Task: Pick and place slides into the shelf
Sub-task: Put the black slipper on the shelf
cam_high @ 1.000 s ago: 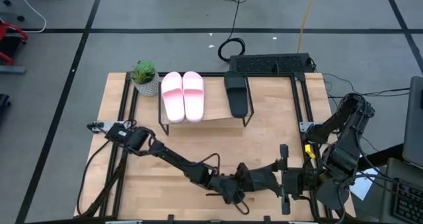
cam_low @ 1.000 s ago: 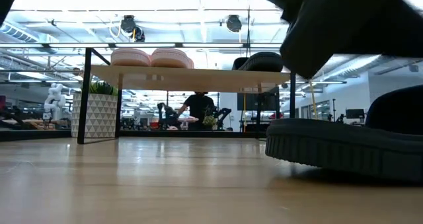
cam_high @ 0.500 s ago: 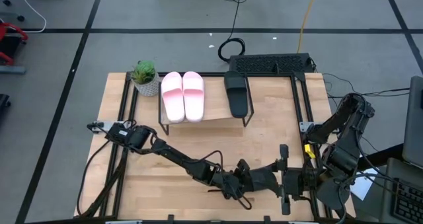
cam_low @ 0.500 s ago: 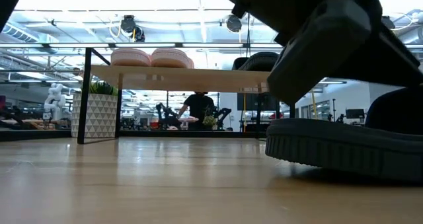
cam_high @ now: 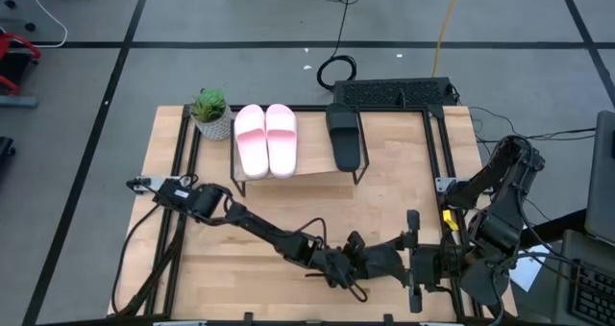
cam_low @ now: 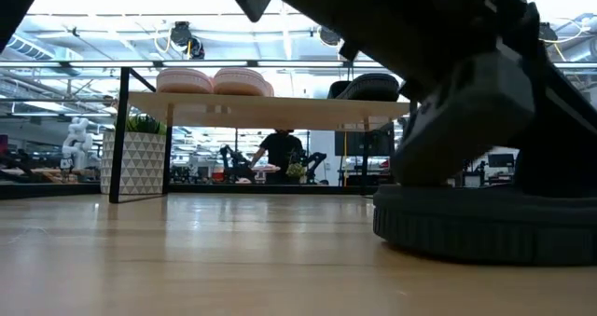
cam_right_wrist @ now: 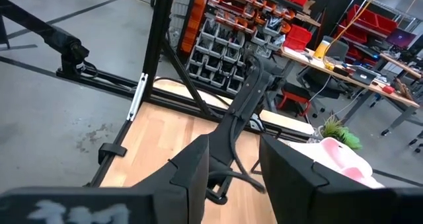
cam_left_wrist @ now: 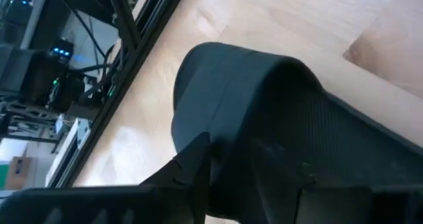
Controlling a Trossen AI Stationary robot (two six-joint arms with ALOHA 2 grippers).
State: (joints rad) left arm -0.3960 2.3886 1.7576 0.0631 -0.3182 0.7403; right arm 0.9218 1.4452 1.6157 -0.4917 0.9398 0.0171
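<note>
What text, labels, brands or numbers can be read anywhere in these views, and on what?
None can be read.
Pink slides and black slide on the shelf: no visible brand or marking.
Black slide on the table at the left hand: no marking visible.
Planter: a triangle pattern only, no words.
Bins in the right wrist view: any labels are too small to read.

Even overhead light keeps shadows soft on the table [cam_high: 192,249], ceiling lamps glare at twelve o'clock in the low view, and the near arm blurs there.
</note>
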